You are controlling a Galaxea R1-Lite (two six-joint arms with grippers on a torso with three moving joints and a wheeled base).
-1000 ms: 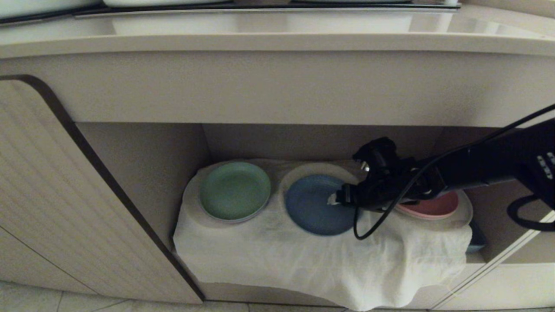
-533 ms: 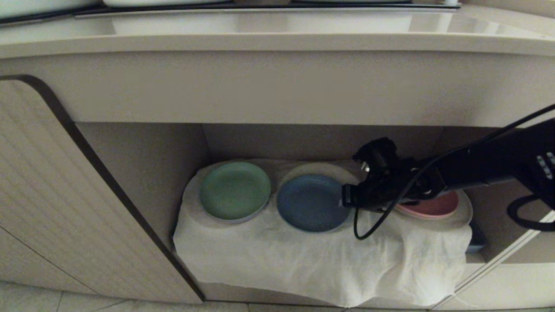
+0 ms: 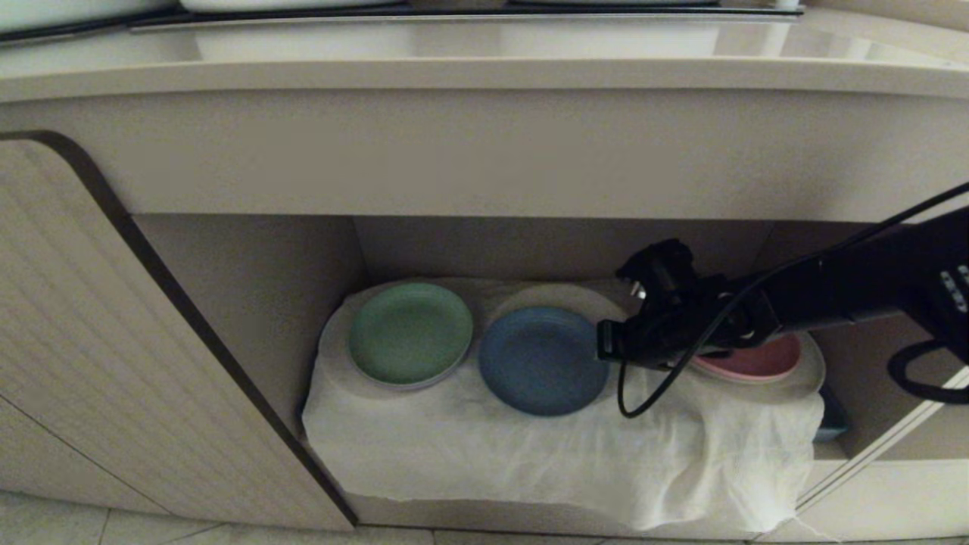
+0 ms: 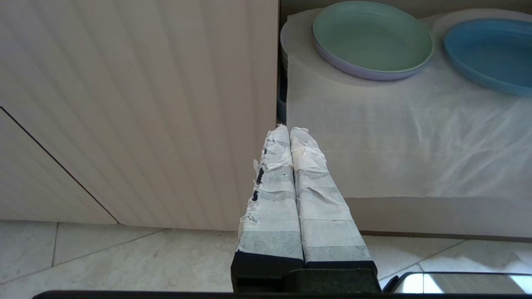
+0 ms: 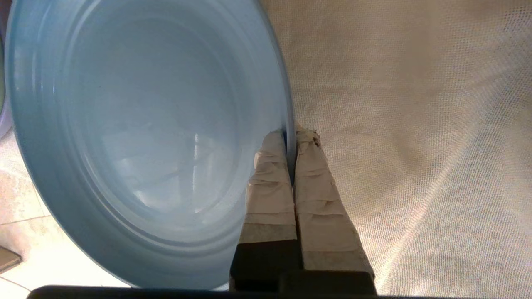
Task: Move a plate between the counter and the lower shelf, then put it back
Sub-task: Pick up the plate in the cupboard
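The light blue plate [image 3: 541, 359] [image 5: 137, 141] [image 4: 490, 50] sits on the white cloth [image 3: 530, 454] in the lower shelf [image 3: 250, 280], in the middle of three plates. My right gripper [image 3: 602, 342] [image 5: 291, 135] reaches in from the right, angled steeply down, and is shut on the plate's right rim, one taped finger [image 5: 270, 174] inside the rim and the other under it. The counter [image 3: 484, 72] runs above the recess. My left gripper [image 4: 289, 131] hangs shut and empty outside the cabinet, near the floor, out of the head view.
A green plate [image 3: 410, 333] lies left of the blue one and a pink plate [image 3: 753, 359] right of it, partly behind my right arm. An open ribbed cabinet door [image 3: 113, 363] stands at the left. The cloth hangs over the shelf's front edge.
My right gripper has shut on the blue plate's right rim. The plate has shifted a little to the left and its front edge tipped, and the cloth's hanging front has pulled up slightly.
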